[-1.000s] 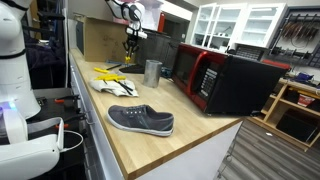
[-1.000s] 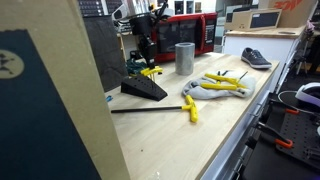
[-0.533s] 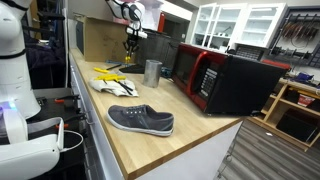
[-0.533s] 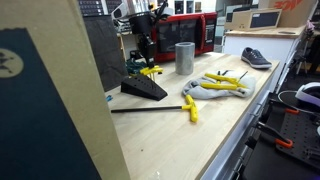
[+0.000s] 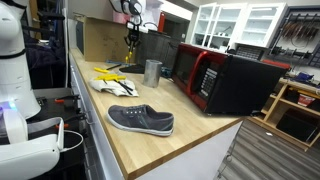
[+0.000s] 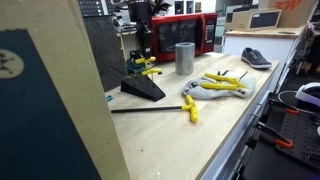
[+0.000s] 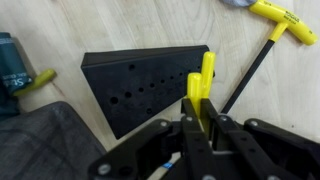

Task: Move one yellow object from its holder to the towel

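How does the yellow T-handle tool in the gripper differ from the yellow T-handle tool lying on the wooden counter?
The gripped yellow T-handle tool is clamped in the gripper above the black wedge-shaped holder; the lying yellow T-handle tool is flat and free on the wooden counter, beside that holder. The lying tool shows a long black shaft; the gripped tool's shaft is hidden. Both have yellow handles.

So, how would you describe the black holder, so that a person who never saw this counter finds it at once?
On the long wooden counter, look past the pale towel, near the metal cup. The holder stands there, right below the fingers that grip a yellow tool. It is the only black wedge, its sloping face full of small holes.
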Controlling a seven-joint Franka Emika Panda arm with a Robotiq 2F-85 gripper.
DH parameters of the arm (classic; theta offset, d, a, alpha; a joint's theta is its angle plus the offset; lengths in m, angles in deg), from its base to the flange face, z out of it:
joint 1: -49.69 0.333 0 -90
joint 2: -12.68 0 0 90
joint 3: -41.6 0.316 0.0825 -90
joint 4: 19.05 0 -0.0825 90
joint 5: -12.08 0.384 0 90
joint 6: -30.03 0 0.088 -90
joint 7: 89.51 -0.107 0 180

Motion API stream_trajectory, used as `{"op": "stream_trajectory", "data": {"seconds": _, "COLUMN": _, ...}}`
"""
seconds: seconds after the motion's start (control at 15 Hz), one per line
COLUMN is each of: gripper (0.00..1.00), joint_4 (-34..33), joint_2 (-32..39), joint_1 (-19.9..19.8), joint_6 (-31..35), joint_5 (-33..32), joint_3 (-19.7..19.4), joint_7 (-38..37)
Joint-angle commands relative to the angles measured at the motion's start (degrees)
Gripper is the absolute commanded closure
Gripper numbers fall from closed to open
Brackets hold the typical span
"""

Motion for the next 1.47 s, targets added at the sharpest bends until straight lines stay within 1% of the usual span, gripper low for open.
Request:
{"op": "stream_trajectory", "data": {"seconds": 0.0, "gripper": 0.97, "joint_4": 3.8, "joint_2": -5.5, "joint_1": -0.5, "joint_6": 4.1, "joint_5": 1.1, "joint_3": -0.7, "joint_7": -2.3}}
{"op": "stream_trajectory", "data": {"seconds": 0.07, "gripper": 0.97, "joint_4": 4.3, "joint_2": -6.5, "joint_1": -0.6, "joint_6": 5.0, "joint_5": 0.6, "joint_3": -1.0, "joint_7": -3.6}}
{"op": "stream_trajectory", "data": {"seconds": 0.2, "gripper": 0.97, "joint_4": 4.3, "joint_2": -7.8, "joint_1": -0.3, "joint_6": 4.4, "joint_5": -1.8, "joint_3": -2.0, "joint_7": -5.8}}
{"op": "stream_trajectory", "data": {"seconds": 0.4, "gripper": 0.97, "joint_4": 4.4, "joint_2": -9.7, "joint_1": 0.2, "joint_6": -0.9, "joint_5": -6.8, "joint_3": -3.5, "joint_7": -10.0}}
{"op": "stream_trajectory", "data": {"seconds": 0.47, "gripper": 0.97, "joint_4": 4.7, "joint_2": -10.4, "joint_1": 0.3, "joint_6": -2.7, "joint_5": -8.7, "joint_3": -3.7, "joint_7": -10.3}}
{"op": "stream_trajectory", "data": {"seconds": 0.67, "gripper": 0.97, "joint_4": 5.4, "joint_2": -11.7, "joint_1": 0.7, "joint_6": -7.6, "joint_5": -13.5, "joint_3": -3.6, "joint_7": -9.4}}
{"op": "stream_trajectory", "data": {"seconds": 0.93, "gripper": 0.97, "joint_4": 7.8, "joint_2": -13.7, "joint_1": 2.1, "joint_6": -15.2, "joint_5": -17.9, "joint_3": -2.4, "joint_7": -7.1}}
{"op": "stream_trajectory", "data": {"seconds": 1.13, "gripper": 0.97, "joint_4": 10.4, "joint_2": -14.7, "joint_1": 3.0, "joint_6": -18.9, "joint_5": -19.7, "joint_3": -1.4, "joint_7": -3.9}}
{"op": "stream_trajectory", "data": {"seconds": 1.4, "gripper": 0.97, "joint_4": 15.9, "joint_2": -16.2, "joint_1": 3.9, "joint_6": -21.5, "joint_5": -21.8, "joint_3": -0.4, "joint_7": 0.9}}
